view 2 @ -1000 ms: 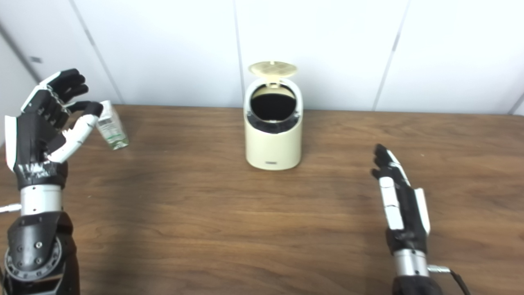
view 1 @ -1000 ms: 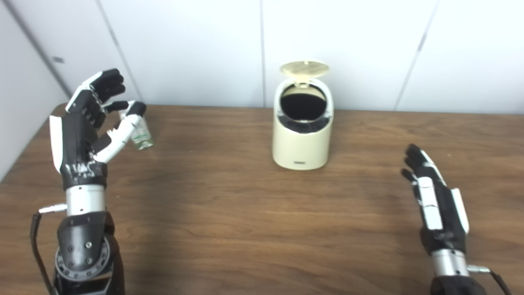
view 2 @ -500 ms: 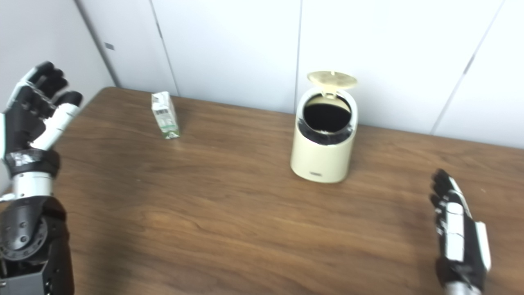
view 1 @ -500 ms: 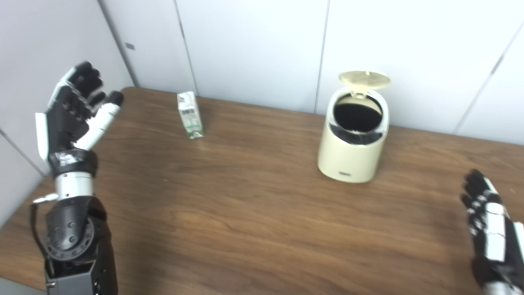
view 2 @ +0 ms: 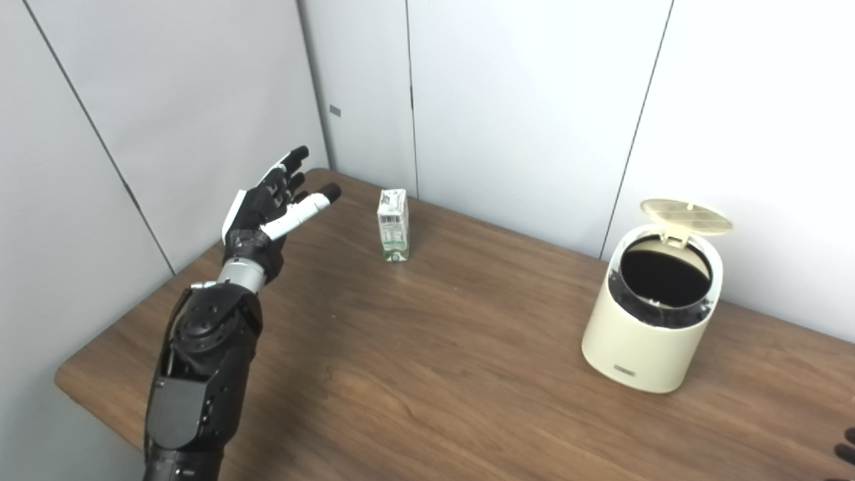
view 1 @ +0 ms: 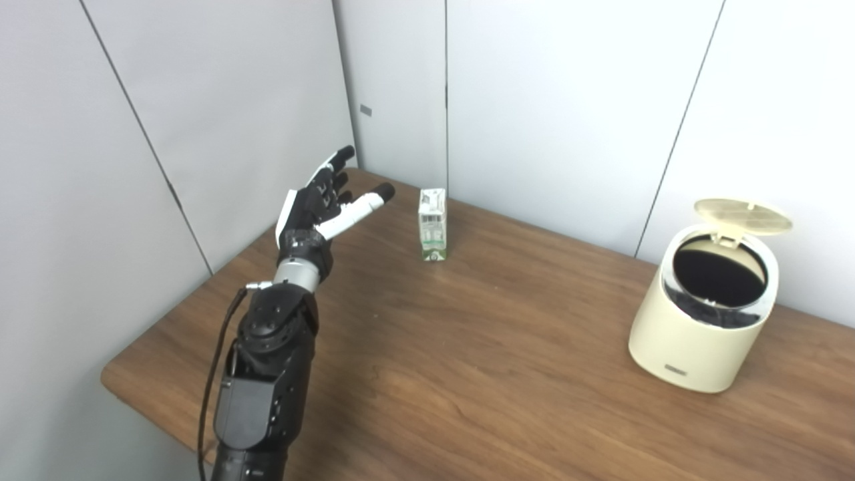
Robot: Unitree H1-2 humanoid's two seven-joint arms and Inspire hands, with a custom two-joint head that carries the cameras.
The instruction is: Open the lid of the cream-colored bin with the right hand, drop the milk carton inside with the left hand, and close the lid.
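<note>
Left hand is spread wide and empty, palm turned toward the milk carton, hovering just to its left, looks like it's lining up a side grab. Carton stands upright on the desk, well left of the cream bin, whose lid is flipped up ready for the drop. Right hand barely peeks in, can't tell its state.

White-and-green milk carton upright near table's back edge, cream-colored bin well right, lid raised open
</note>
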